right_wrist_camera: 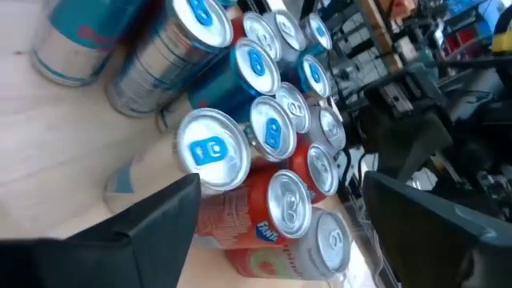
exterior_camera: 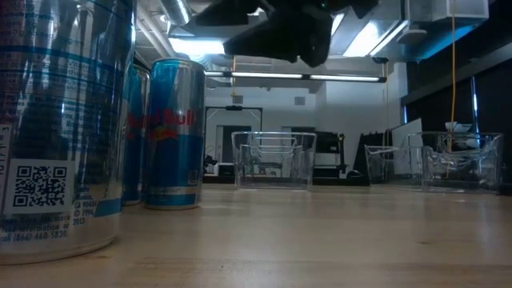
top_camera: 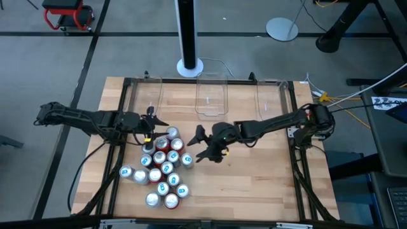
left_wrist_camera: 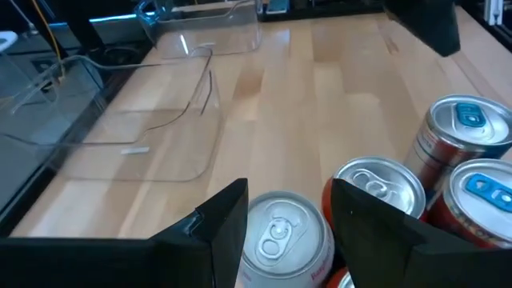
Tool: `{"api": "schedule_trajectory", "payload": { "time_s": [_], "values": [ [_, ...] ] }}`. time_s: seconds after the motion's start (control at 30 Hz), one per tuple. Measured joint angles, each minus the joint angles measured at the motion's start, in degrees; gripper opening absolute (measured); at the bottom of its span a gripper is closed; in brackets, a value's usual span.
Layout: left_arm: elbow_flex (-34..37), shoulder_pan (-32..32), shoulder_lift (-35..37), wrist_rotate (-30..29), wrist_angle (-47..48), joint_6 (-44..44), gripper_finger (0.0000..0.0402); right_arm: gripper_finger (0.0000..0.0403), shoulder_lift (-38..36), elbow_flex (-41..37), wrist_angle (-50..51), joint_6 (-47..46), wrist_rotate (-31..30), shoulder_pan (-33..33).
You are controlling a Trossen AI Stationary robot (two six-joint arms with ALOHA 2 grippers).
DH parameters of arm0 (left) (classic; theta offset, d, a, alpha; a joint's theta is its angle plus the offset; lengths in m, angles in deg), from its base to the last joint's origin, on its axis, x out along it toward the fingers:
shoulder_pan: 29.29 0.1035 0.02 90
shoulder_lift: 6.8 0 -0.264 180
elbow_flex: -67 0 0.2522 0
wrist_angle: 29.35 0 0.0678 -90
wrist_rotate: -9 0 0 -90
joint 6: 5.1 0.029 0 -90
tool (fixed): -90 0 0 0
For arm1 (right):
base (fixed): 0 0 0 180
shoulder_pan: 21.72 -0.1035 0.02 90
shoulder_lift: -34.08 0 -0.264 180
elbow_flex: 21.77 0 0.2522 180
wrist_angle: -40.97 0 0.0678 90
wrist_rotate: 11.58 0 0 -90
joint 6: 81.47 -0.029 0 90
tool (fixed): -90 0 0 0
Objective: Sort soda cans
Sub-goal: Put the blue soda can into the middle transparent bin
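In the low view, a silver can with a QR code [exterior_camera: 56,128] is standing nearest to the camera at the left edge, and just behind it a blue and silver Red Bull can [exterior_camera: 173,134] is standing upright on the wooden table [exterior_camera: 320,232]. From above, the cluster of soda cans [top_camera: 162,166] is sitting on the left half of the table, the cans packed close together and all upright (red ones, blue ones and silver ones are mixed). The left gripper [top_camera: 151,130] is hovering at the far left corner of this cluster; its jaws are spread, and in the left wrist view a silver-topped can [left_wrist_camera: 282,238] is standing between its two dark fingers [left_wrist_camera: 220,232], though it is not possible to tell if they are touching it. The right gripper [top_camera: 202,145] is hanging just beside the right side of the cluster, with its jaws spread wide and holding nothing; its wrist view is looking down on a can with a blue tab [right_wrist_camera: 213,152] and an orange can [right_wrist_camera: 264,220] next to it. Farther back, three clear plastic bins [top_camera: 212,95] are standing in a row along the far edge of the table, well apart from the cans.
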Motion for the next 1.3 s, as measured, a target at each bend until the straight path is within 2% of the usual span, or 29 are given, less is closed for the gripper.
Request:
{"api": "schedule_trajectory", "payload": {
  "time_s": [0.1, 0.3, 0.47, 0.7, 0.87, 1.1, 1.2, 1.3],
  "values": [
    [0.00, 0.00, 0.00, -0.01, -0.04, -0.02, 0.0170, 0.0343, 0.98, 1.47, 0.90, -1.80, -1.87, -0.72],
    [0.00, 0.02, -0.04, -0.01, 0.11, -0.26, 0.0170, 0.0331, 0.89, 1.76, -1.72, -10.16, -1.09, -1.89],
    [0.12, 0.02, -0.07, -0.03, 0.22, -1.02, 0.0170, 0.0331, 4.38, 1.78, -5.02, -13.42, -0.55, -3.08],
    [0.35, 0.02, -0.07, -0.01, 0.55, -1.05, 0.0170, 0.0331, 6.44, 1.74, -8.38, -14.90, -0.39, -3.23],
    [0.35, 0.02, -0.07, -0.01, 0.52, -0.96, 0.0170, 0.0331, 6.50, 1.74, -10.02, -9.29, -3.43, -3.20],
    [0.35, 0.02, -0.08, -0.02, 0.17, -1.01, 0.0170, 0.0331, 6.50, 1.72, -11.65, -13.12, -4.51, -3.19],
    [0.35, 0.02, -0.07, -0.01, -0.04, -1.01, 0.0170, 0.0344, 6.50, 1.69, -11.05, -16.95, -2.86, -3.16],
    [0.35, 0.02, -0.07, -0.01, -0.04, -1.03, 0.0170, 0.0382, 6.50, 1.69, -10.80, -19.65, -2.38, -3.19]
  ]
}}
